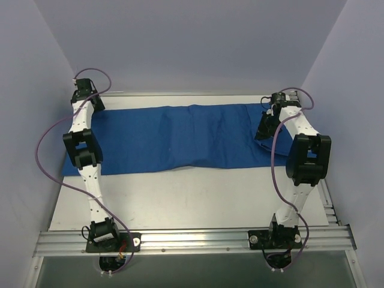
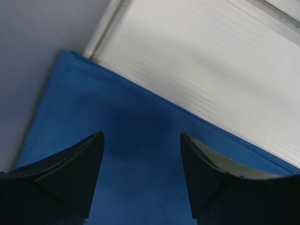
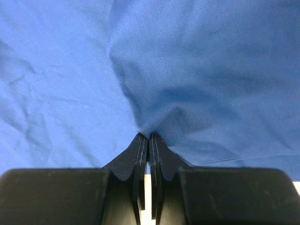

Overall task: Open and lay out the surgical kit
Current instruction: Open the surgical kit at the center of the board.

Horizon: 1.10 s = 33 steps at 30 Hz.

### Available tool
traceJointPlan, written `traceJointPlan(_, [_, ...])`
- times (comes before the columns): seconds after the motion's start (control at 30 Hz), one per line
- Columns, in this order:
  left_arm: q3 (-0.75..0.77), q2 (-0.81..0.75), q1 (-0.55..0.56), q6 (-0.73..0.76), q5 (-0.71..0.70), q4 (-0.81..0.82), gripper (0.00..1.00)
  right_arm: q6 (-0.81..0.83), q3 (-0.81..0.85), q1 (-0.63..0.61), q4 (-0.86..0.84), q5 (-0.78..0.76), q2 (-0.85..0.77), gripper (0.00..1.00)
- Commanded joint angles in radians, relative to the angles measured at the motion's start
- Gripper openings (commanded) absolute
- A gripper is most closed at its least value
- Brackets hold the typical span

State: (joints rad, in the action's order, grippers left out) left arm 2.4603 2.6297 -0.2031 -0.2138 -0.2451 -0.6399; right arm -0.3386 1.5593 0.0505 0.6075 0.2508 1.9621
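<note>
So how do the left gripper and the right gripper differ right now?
The left gripper is open and holds nothing; the right gripper is shut, pinching a fold of the blue cloth wrap. The left gripper is above the wrap's left end, the right gripper at its right end. Both are over the same wrap.

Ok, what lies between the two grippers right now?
In the top view, only the blue cloth wrap, stretched from the open left gripper to the right gripper, shut on a fold of it. Nothing else shows there.
</note>
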Motion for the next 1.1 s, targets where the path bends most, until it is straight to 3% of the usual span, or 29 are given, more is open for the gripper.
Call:
traceJointPlan(0.0, [0.074, -0.039, -0.038, 0.045, 0.012, -0.024, 0.75, -0.01, -0.04, -0.014, 0.003, 0.021, -0.015, 0.0])
traceJointPlan(0.3, [0.035, -0.013, -0.078, 0.109, 0.075, 0.123, 0.78, -0.014, -0.082, -0.014, -0.02, 0.03, -0.014, 0.0])
traceJointPlan(0.47, [0.033, 0.022, -0.081, 0.212, -0.032, 0.183, 0.78, -0.014, -0.082, -0.014, -0.025, 0.025, -0.008, 0.0])
traceJointPlan(0.73, [0.081, 0.085, -0.09, 0.26, -0.052, 0.198, 0.77, -0.019, -0.094, -0.014, -0.04, 0.025, -0.012, 0.0])
traceJointPlan(1.07, [0.098, 0.092, -0.107, 0.263, 0.05, 0.184, 0.75, -0.027, -0.102, -0.014, -0.048, 0.025, -0.015, 0.0])
